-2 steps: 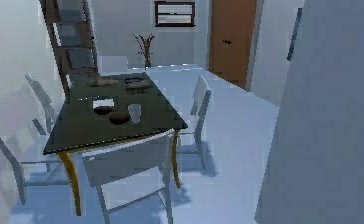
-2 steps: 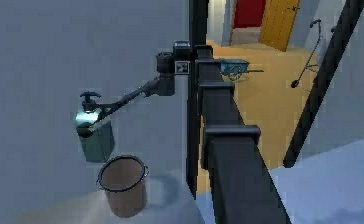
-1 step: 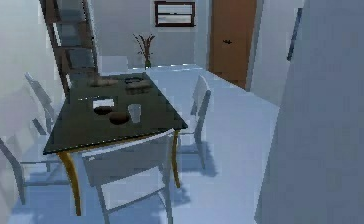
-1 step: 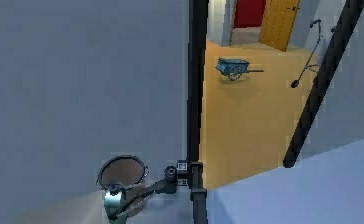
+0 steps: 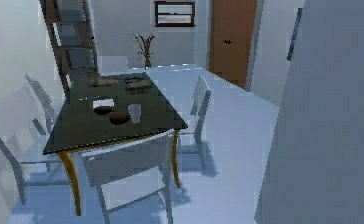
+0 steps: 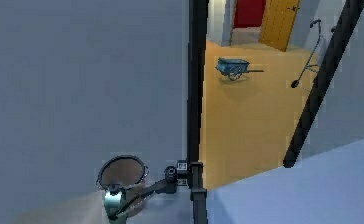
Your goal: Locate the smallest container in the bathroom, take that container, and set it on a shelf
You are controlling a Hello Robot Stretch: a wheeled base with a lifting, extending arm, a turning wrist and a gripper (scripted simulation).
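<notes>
At the arm side view's bottom, the dark arm bar (image 6: 198,195) rises along a door frame's edge. The gripper (image 6: 128,192) reaches left from it, in front of a bare grey wall (image 6: 80,90). A small round, dark-rimmed brownish container (image 6: 115,203) hangs at the fingers' far end, clear of any surface, so the gripper holds it. In the forward view a tall dark wooden shelf unit (image 5: 70,35) stands at the back left, beyond the dining table.
A dark-topped dining table (image 5: 90,135) with wooden legs carries a cup (image 5: 135,113), a dark bowl (image 5: 119,118) and a plate (image 5: 103,102). Pale chairs (image 5: 130,170) surround it. A brown door (image 5: 232,40) is at the back right, beside a near wall (image 5: 325,120). A blue object (image 6: 231,67) lies on orange floor.
</notes>
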